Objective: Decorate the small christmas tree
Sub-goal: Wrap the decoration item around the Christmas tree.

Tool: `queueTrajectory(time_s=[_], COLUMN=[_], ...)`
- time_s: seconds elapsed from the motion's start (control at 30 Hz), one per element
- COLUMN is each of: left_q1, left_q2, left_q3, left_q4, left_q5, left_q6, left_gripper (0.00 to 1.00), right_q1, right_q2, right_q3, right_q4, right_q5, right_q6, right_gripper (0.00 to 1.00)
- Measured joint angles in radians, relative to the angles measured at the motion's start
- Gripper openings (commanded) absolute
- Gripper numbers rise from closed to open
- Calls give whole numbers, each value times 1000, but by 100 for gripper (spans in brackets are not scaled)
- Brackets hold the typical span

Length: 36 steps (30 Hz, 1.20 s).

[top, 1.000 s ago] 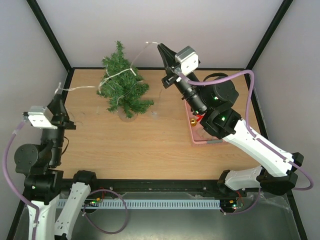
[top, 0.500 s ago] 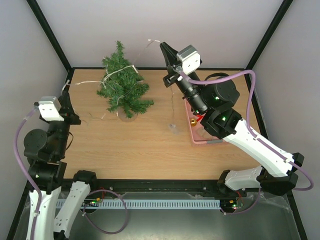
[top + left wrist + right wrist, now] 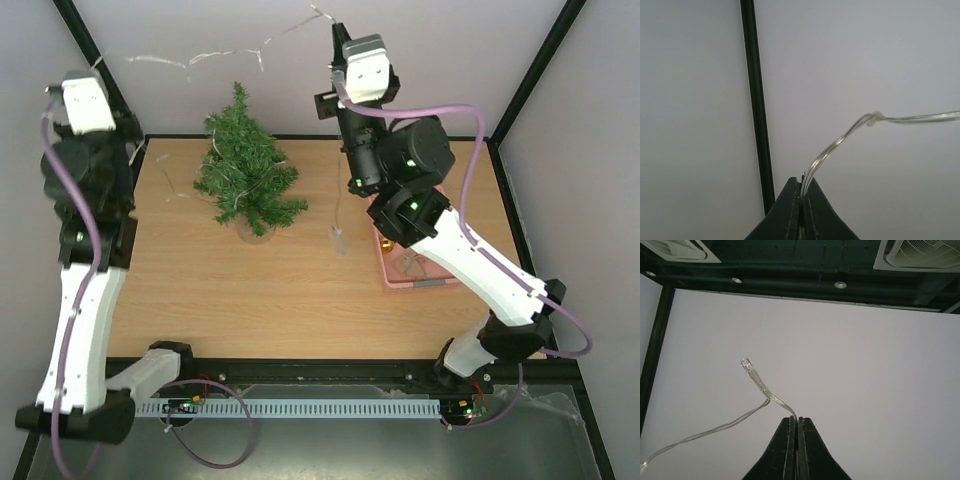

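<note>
Your small christmas tree [image 3: 245, 165] stands upright on the bench [image 3: 250, 290], toward 11 o'clock from the bench's middle and close to the back edge. It is dark green and bushy. Its needle branches spread widest low down and narrow to a thin tip, and it sits on a small pale base [image 3: 254, 233]. A thin pale strand shows among its lower branches on the 7 o'clock side.

High above the tree, at its 12 o'clock, a clear light string [image 3: 190, 62] is held in the air between your two arms. The left tool [image 3: 801, 195], raised at the tree's 10 o'clock, is clenched on one stretch of the string. The right tool [image 3: 797, 421], raised at the tree's 1 o'clock, is pinched tight on another stretch, and a short tail with a bulb sticks out beyond it.

A loose end hangs down at the tree's 3 o'clock. You cannot tell whether it touches the bench. Further out at 3 o'clock, a pink basket [image 3: 400, 286] lies under the right arm.
</note>
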Motion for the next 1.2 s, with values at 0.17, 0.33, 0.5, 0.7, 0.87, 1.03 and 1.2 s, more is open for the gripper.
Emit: queueTrajectory(time_s=[0.17, 0.33, 0.5, 0.7, 0.87, 1.03, 1.2], left_q1=[44, 58, 61, 64, 61, 34, 4], left_q2=[204, 373, 518, 675, 771, 850, 863], left_q3=[116, 229, 349, 463, 504, 558, 562], left_q4=[45, 90, 182, 253, 283, 266, 201], left_q5=[29, 103, 152, 266, 409, 530, 653], left_q6=[14, 7, 6, -6, -45, -65, -81], left_gripper=[2, 2, 3, 2, 4, 12, 25], right_q1=[-41, -134, -230, -344, -434, -510, -569], right_q2=[78, 114, 129, 136, 136, 130, 108], right_q3=[85, 132, 156, 134, 90, 58, 51], right_q4=[-16, -40, -61, -121, -151, -166, -169], right_q5=[22, 37, 36, 9, -11, -10, -9], right_q6=[-17, -2, 31, 106, 165, 221, 255], right_gripper=[2, 2, 2, 2, 2, 2, 2])
